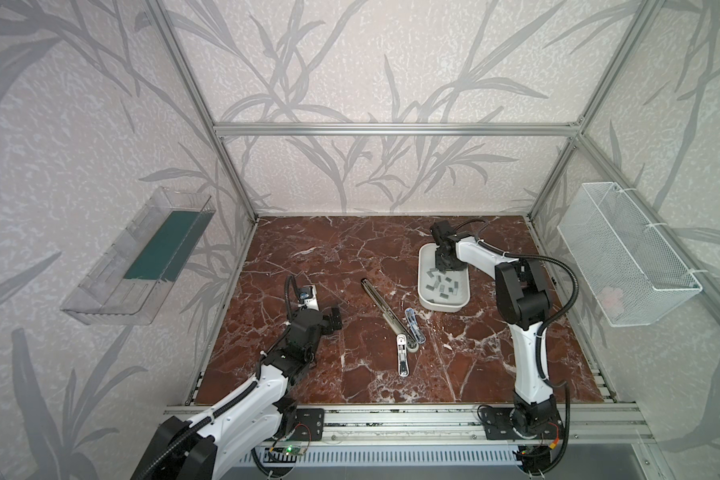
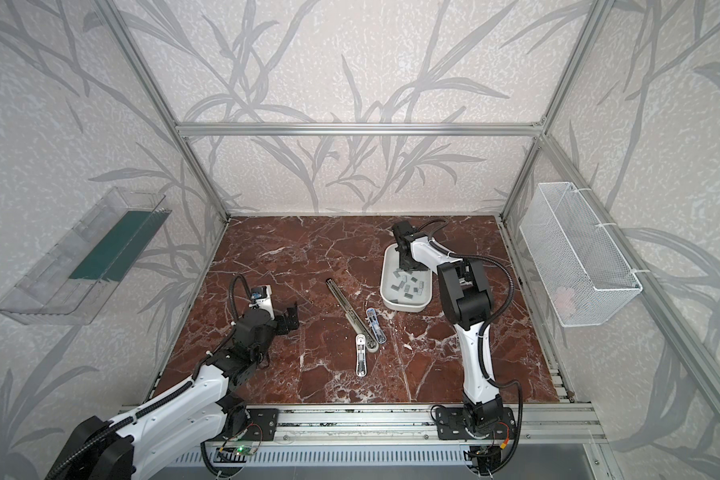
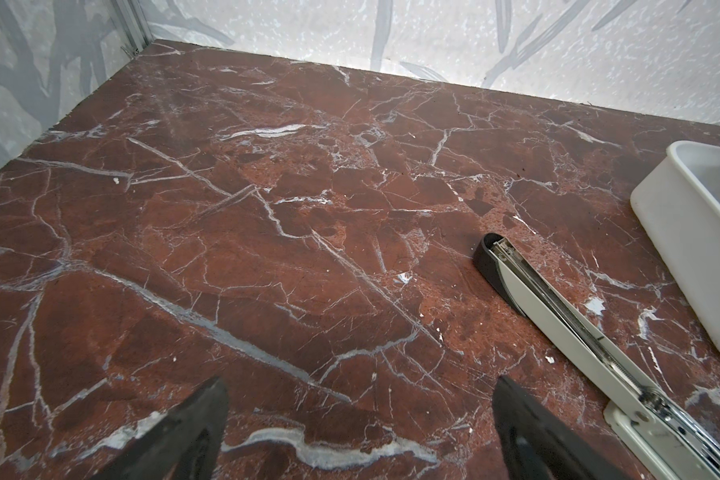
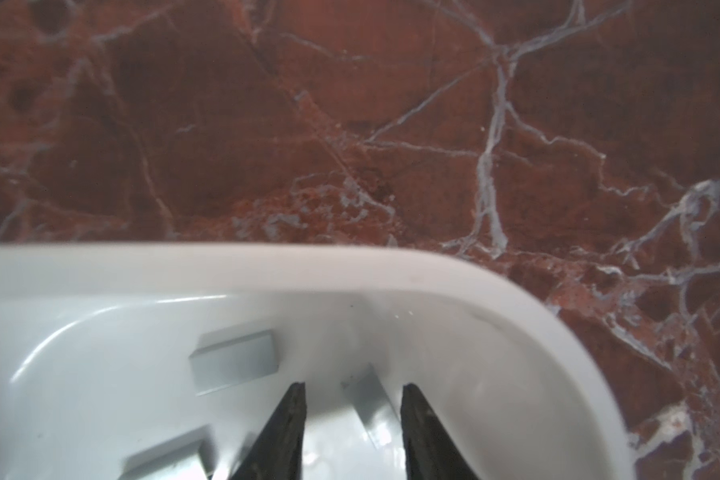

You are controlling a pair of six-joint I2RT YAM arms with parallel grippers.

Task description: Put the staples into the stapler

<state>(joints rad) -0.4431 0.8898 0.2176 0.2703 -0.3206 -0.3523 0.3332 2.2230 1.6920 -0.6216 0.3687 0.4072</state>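
- Staples (image 1: 444, 296), small flat grey metal strips, loose in white rounded plastic tray (image 1: 445, 308), right of centre in a top view.
- Right gripper (image 4: 353, 386) down inside tray, jaws part-open astride one strip (image 4: 371, 409), not yet clamped; likely lining up a pick.
- Left gripper (image 3: 360, 381) spread wide, empty, beside long white-and-chrome stapler (image 3: 558, 316), hinged flat open for loading.

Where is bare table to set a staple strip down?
Bare table between the back wall and the open stapler; also the front stretch left of the right arm. Crowded between the open stapler, small blue stapler and tray.
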